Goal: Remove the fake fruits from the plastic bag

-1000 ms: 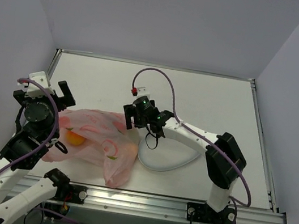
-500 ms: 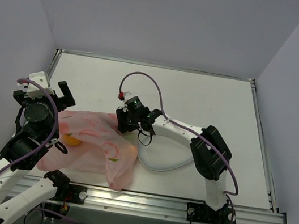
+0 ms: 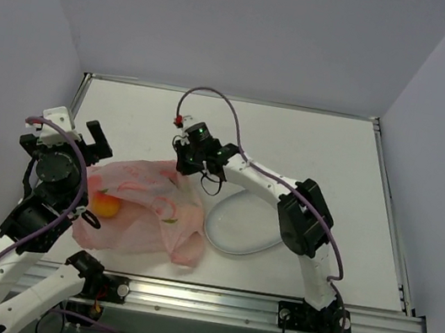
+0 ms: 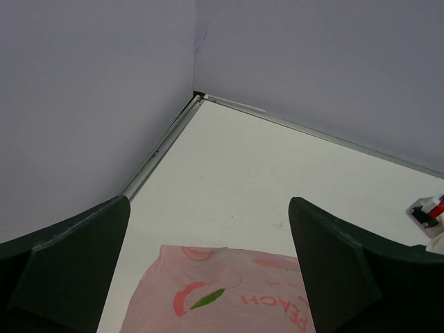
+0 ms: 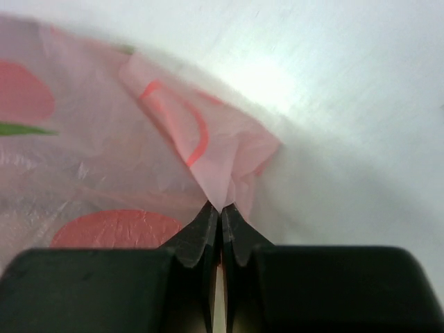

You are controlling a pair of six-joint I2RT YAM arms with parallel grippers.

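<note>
1. The plastic bag [image 3: 143, 209] lay on the white tabletop [image 3: 310, 155] at the near left. It was a thin, crinkled, translucent pink film, slumped in soft folds and printed with darker red-pink round shapes.
2. From the top camera I could make out one of the fake fruits [image 3: 106, 207], a smooth orange-yellow ball, glowing through the film near the bag's left end. I could not tell whether others sat inside.
3. Just right of the bag, touching its edge, lay a white oval plate [image 3: 251, 227], smooth and shallow with a raised rim.
4. The right pincer [image 5: 221, 208] was pinched onto the bag. In its wrist view the two black, wedge-shaped jaws met tip to tip, with a peaked fold of pink film caught between them.
5. The top camera placed that grip at the bag's far right corner, with the right arm stretched leftward over the plate's far edge. It could not show the jaws clearly.
6. The left pincer [image 4: 209, 202] stood wide, with nothing between its matte black fingers [image 4: 69, 263]. It was held above the bag's left part and looked toward the far left corner of the tabletop.
7. The left wrist view showed the print closely: a flat pink panel with a small green leaf shape and the word "PEACH" in red letters.
8. Only the top view showed the fruit and the plate. The right wrist view gave just film, its red print and a blurred patch of white tabletop.
</note>
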